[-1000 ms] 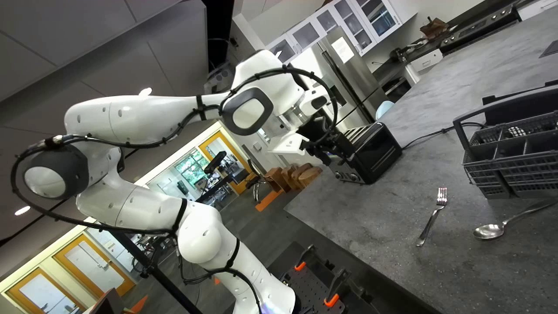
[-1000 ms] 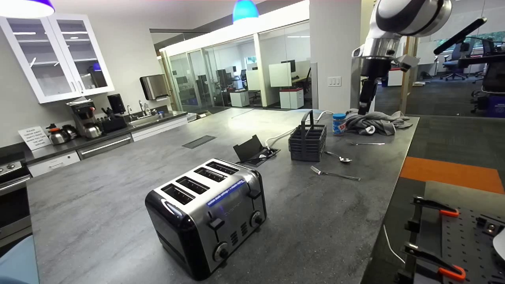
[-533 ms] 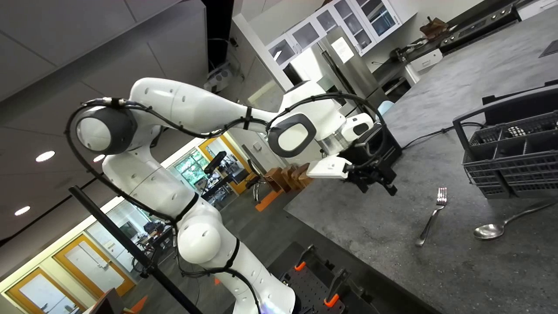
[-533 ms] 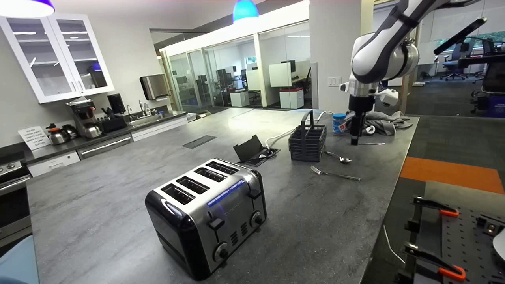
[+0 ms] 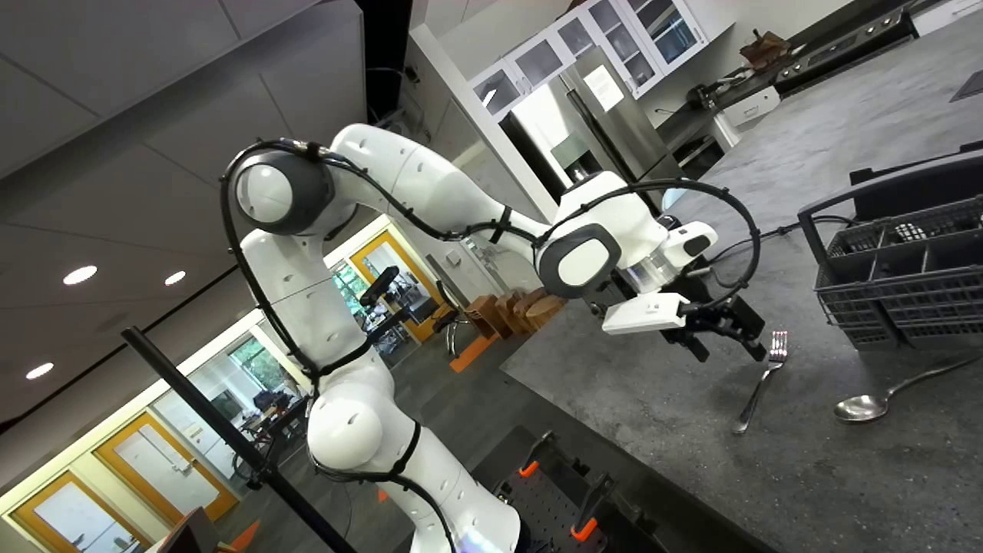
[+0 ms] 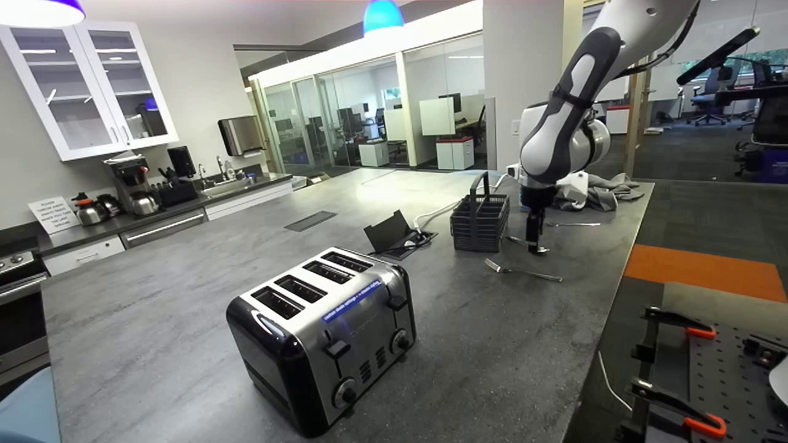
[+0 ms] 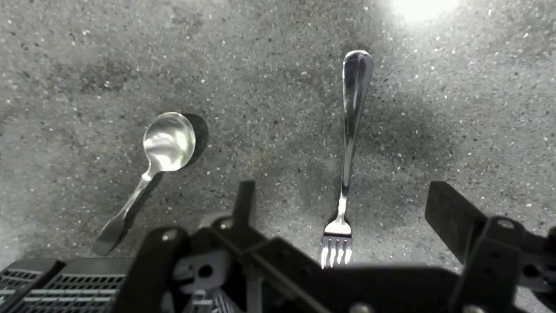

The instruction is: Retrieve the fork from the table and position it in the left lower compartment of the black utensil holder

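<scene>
The silver fork (image 5: pixel 756 395) lies flat on the dark grey table (image 5: pixel 653 422), also in an exterior view (image 6: pixel 529 272). In the wrist view the fork (image 7: pixel 354 100) has its tines towards the gripper base. My gripper (image 7: pixel 342 191) is open and empty, its fingers on either side of the fork's neck. In both exterior views the gripper (image 5: pixel 729 353) (image 6: pixel 534 246) hangs above the table, pointing down. The black utensil holder (image 5: pixel 895 303) is a mesh-sided basket with several compartments and an arched handle, standing beside the fork (image 6: pixel 480 227). Its corner shows in the wrist view (image 7: pixel 82 282).
A silver spoon (image 5: pixel 862 407) lies between fork and holder; it also shows in the wrist view (image 7: pixel 169 141). Another piece of cutlery (image 6: pixel 575 224) lies near a grey cloth (image 6: pixel 606 194). A four-slot toaster (image 6: pixel 320 332) and a pop-up outlet box (image 6: pixel 391 234) stand on the table.
The arm has reached out over the table and come down. The gripper has moved from near the toaster in an exterior view to just beside the fork's tines. Fork, spoon and holder have not moved.
</scene>
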Robot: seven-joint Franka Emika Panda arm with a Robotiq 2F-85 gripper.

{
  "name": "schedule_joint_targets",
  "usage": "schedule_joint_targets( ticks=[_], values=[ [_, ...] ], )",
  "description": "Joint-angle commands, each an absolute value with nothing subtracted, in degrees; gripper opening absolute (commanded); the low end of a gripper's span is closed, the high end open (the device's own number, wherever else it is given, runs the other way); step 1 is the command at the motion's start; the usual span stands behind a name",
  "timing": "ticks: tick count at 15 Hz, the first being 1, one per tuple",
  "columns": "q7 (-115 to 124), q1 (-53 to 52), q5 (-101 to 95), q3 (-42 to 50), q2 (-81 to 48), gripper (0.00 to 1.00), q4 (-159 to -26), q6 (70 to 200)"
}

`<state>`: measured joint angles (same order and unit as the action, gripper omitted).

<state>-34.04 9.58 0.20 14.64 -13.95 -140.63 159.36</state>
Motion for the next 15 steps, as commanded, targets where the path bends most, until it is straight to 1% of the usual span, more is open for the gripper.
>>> schedule_joint_targets(
  ticks=[1,6,11,15],
  values=[
    [-32.47,12.75,-1.78,11.58,-14.72,1.00,-140.08,159.40],
    [-32.12,13.09,-1.77,11.15,-16.65,1.00,-138.13,158.29],
    [-32.97,16.67,3.02,4.92,-21.26,1.00,-134.51,159.62],
    [-30.81,17.53,2.63,3.65,-24.13,1.00,-132.09,159.49]
  ],
)
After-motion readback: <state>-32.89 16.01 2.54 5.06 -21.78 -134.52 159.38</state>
